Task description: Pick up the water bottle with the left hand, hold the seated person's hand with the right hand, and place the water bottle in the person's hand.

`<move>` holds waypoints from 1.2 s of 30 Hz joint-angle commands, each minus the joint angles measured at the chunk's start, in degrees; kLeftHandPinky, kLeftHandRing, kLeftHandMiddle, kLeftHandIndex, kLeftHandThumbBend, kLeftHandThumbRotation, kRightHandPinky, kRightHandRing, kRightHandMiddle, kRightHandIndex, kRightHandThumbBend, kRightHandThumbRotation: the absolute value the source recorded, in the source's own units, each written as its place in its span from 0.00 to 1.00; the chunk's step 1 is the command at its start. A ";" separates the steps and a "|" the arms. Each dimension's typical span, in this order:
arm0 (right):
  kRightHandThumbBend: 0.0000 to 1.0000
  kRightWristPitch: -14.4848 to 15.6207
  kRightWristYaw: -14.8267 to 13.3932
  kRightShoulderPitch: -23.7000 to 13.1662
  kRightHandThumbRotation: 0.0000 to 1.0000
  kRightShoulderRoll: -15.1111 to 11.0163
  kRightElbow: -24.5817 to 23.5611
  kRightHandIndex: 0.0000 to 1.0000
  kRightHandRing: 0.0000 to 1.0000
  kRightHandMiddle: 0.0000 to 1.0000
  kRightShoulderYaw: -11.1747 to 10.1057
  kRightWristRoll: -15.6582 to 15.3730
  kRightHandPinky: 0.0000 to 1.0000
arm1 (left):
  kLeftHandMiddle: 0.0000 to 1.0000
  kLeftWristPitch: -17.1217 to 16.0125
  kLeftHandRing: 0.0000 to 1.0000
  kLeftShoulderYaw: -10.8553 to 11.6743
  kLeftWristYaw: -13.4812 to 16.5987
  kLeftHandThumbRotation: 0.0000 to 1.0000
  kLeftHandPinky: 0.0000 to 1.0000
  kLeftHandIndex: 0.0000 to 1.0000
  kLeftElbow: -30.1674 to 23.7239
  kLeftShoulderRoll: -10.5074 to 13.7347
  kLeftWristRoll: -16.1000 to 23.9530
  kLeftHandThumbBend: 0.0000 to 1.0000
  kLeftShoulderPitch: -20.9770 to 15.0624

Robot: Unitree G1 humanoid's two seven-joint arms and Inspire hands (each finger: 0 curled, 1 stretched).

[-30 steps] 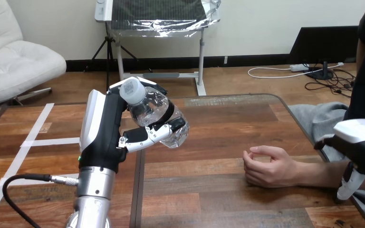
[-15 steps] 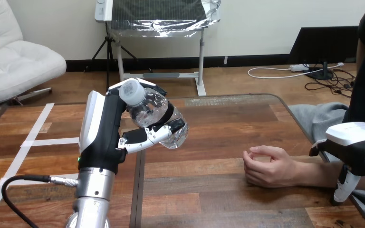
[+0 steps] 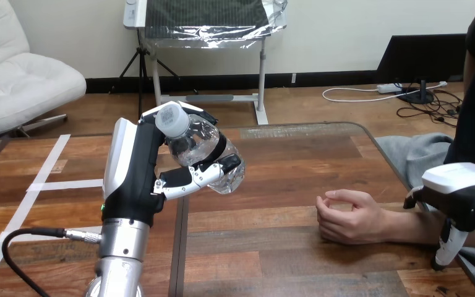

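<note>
My left hand point(image 3: 133, 179) is raised over the table's left half and is shut on a clear water bottle point(image 3: 199, 143). The bottle is tilted, with its white cap towards me and its base pointing right. The person's hand point(image 3: 346, 216) rests on the wooden table point(image 3: 297, 167) at the right, loosely curled with nothing in it. My right hand point(image 3: 462, 197) hangs at the view's right edge, just over the person's forearm behind the wrist. It is open, with one straight finger point(image 3: 446, 246) pointing down beside the forearm, and it holds nothing.
The table's far edge runs across the middle of the view and its right edge slants down past the person's lap. A dark seam splits the tabletop below my left hand. Bare wood lies between the bottle and the person's hand.
My right hand has shifted a little left and down, closer over the person's forearm. My left hand, the bottle and the person's hand have stayed put.
</note>
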 commanded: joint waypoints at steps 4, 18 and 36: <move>0.71 -0.89 -2.06 -6.02 0.11 0.82 2.56 0.87 0.91 0.91 1.65 -0.50 0.88 | 0.42 -2.20 0.37 0.83 0.60 0.00 0.36 0.51 -2.06 0.19 0.08 0.55 -2.34; 0.68 -1.07 -2.81 -8.52 0.18 1.54 6.48 0.86 0.90 0.89 5.38 -3.00 0.88 | 0.42 -2.06 0.37 0.97 0.21 0.00 0.36 0.52 -2.33 0.41 -0.23 0.54 -2.13; 0.63 -2.18 -3.88 -10.41 0.13 3.00 12.16 0.81 0.81 0.83 6.69 -1.28 0.78 | 0.42 -1.97 0.37 1.17 0.24 0.00 0.35 0.51 -2.36 0.50 -0.35 0.54 -2.27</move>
